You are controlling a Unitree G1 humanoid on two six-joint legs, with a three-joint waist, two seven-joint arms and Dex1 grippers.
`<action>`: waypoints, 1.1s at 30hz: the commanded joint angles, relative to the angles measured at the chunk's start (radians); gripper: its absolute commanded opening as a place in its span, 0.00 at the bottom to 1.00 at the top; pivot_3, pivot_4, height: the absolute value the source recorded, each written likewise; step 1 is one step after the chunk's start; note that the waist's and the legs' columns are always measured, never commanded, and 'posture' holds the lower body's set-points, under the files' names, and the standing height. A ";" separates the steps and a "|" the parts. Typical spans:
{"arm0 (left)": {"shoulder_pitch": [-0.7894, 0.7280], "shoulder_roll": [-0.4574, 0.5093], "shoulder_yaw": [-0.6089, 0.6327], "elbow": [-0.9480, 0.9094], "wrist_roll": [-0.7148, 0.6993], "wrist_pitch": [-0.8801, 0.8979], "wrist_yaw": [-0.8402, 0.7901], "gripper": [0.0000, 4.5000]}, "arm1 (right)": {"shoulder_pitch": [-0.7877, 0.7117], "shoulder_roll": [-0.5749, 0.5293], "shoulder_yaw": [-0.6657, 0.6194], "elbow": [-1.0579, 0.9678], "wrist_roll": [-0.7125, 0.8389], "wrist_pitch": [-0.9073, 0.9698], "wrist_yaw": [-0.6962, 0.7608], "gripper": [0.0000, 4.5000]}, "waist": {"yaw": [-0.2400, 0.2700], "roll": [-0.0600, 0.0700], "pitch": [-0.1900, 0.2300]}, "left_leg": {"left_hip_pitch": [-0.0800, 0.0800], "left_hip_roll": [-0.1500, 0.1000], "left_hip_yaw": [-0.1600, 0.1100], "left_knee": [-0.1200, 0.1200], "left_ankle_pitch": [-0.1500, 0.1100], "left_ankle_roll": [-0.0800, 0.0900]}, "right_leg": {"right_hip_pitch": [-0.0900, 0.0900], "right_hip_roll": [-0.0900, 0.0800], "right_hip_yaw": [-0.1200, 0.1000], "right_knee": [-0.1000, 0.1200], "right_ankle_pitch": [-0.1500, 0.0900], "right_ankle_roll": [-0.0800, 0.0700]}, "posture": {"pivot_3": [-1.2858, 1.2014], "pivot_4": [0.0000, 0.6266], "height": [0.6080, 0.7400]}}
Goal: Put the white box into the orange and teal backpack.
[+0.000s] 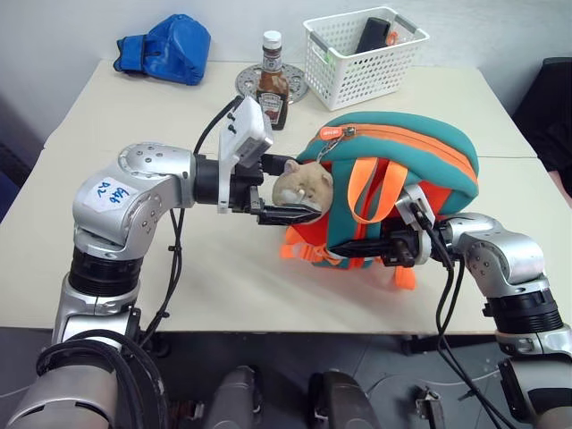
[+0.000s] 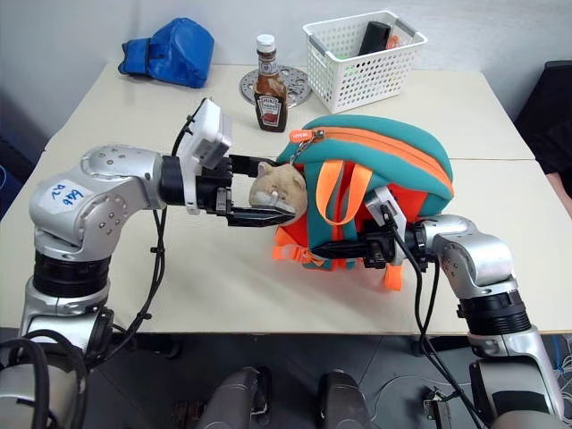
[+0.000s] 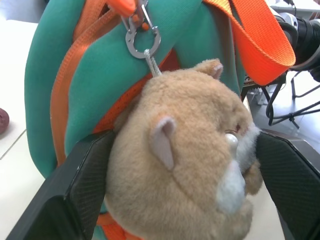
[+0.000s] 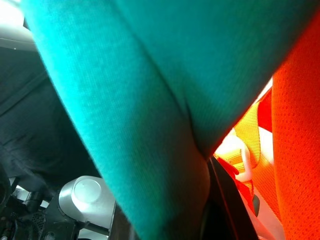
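Left pincer spread wide, fingers either side of the plush toy, not clamping. Right pincer clenched on the orange and teal backpack, held above the desk. Fabric looks soft, floppy: grip straps or rim.

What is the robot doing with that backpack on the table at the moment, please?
The robot is working on the orange and teal backpack, which sits on the table. Its right end effector is shut on the lower part of the backpack, at the straps. Its left end effector stands open with its fingers either side of the beige plush toy clipped to the bag. Behind are a ketchup bottle, a white basket and a blue boxing glove.
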 commanded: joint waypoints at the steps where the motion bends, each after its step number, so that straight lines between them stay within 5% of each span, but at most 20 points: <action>1: -0.023 0.011 0.031 0.008 -0.029 -0.004 -0.004 0.91 | 0.005 0.002 -0.011 -0.032 0.010 -0.003 -0.002 0.00 | 0.000 0.000 0.000 | 0.000 0.000 0.000 0.000 0.000 0.000 | 0.000 0.000 0.000 0.000 0.000 0.000 | 0.52 0.24 1.00; 10: -0.075 0.112 0.045 0.068 -0.049 -0.032 -0.093 0.36 | 0.014 -0.003 -0.026 -0.036 0.024 0.003 -0.001 0.00 | 0.000 0.000 0.000 | 0.000 0.000 0.000 0.000 0.000 0.000 | 0.000 0.000 0.000 -0.001 0.000 0.000 | 0.52 0.24 1.00; 13: -0.105 0.174 0.023 0.113 -0.011 -0.080 -0.150 0.27 | 0.019 -0.009 -0.040 -0.040 0.037 0.013 -0.003 0.00 | -0.002 0.000 0.000 | 0.000 0.000 0.000 -0.001 0.000 0.000 | 0.000 0.000 0.000 -0.001 0.000 0.000 | 0.52 0.24 1.00; 17: -0.192 0.263 -0.044 0.273 0.103 -0.205 -0.238 0.25 | 0.044 -0.038 -0.092 -0.079 0.115 0.069 0.018 0.00 | 0.002 0.000 0.000 | 0.000 0.000 0.001 -0.001 0.000 0.000 | 0.000 0.001 -0.001 -0.001 0.000 0.000 | 0.52 0.24 1.00; 25: -0.361 0.286 -0.092 0.591 0.242 -0.442 -0.375 0.25 | 0.101 -0.085 -0.172 -0.144 0.232 0.157 0.018 0.00 | 0.000 0.000 0.000 | -0.001 0.000 0.002 -0.002 0.000 0.001 | -0.001 0.001 -0.003 -0.004 0.000 0.000 | 0.52 0.24 1.00; 33: -0.146 0.317 -0.146 0.504 0.336 -0.575 -0.424 0.25 | 0.105 -0.059 -0.179 -0.170 0.257 0.161 -0.031 0.00 | -0.005 0.000 0.000 | -0.001 0.000 0.003 -0.001 0.000 0.001 | -0.002 0.001 -0.002 -0.001 0.000 0.000 | 0.52 0.24 1.00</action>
